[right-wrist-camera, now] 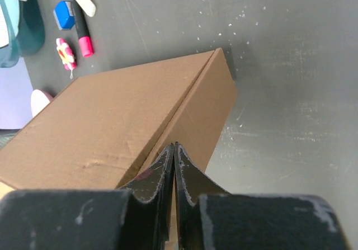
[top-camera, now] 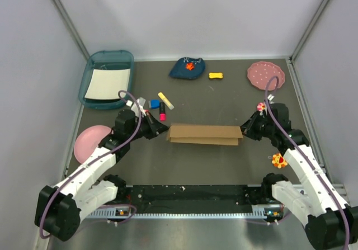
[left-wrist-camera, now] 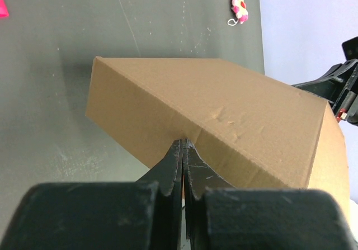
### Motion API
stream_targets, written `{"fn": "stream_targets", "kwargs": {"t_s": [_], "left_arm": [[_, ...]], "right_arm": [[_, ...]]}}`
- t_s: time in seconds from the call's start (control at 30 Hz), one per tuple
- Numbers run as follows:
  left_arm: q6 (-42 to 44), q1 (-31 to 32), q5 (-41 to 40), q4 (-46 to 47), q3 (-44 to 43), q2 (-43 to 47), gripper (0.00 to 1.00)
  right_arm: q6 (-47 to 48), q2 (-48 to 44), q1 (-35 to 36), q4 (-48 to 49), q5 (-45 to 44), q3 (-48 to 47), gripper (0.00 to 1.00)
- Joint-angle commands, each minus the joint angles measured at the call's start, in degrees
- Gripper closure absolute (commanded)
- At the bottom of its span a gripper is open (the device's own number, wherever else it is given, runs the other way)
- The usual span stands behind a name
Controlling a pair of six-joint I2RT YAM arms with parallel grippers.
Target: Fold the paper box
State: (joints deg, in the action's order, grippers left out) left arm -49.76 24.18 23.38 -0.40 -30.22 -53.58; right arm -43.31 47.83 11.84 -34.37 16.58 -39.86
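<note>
Two grippers meet the paper box (top-camera: 205,133) at its short ends, one on each side. The box is held up above the dark table (top-camera: 196,169) between the two arms, near the middle, with its long side going from left to right. Its top is closed and flat. The left gripper (top-camera: 163,131) has its fingers pressed together; in the left wrist view the gripper (left-wrist-camera: 183,144) touches with its tips the edge where the top of the box (left-wrist-camera: 224,110) meets the side. The right gripper (top-camera: 244,131) is also pressed together, and in its own wrist view the gripper (right-wrist-camera: 174,147) has its tips at the end edge of the box (right-wrist-camera: 112,127). We cannot tell if a thin piece of cardboard sits between the fingers. Behind the box, near the left arm, we see a pink marker (top-camera: 162,114) and a blue block (top-camera: 154,103). A teal tray (top-camera: 112,53) with a white sheet stands in the far left corner.
</note>
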Motion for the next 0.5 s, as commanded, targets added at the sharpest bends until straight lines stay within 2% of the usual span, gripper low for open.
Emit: {"fn": "stream_targets", "kwargs": {"t_s": [0.0, 0.47], "left_arm": [[-1.83, 0.86, 5.63, 1.55, -2.48, -0.11, 1.0], [-2.89, 0.78, 6.51, 5.59, -3.27, -11.18, 1.0]], "right_arm": [[-1.6, 0.33, 0.56, 1.85, 5.48, -4.44, 0.96], [0.59, 10.87, 0.56, 3.96, 4.17, -6.99, 0.95]]}}
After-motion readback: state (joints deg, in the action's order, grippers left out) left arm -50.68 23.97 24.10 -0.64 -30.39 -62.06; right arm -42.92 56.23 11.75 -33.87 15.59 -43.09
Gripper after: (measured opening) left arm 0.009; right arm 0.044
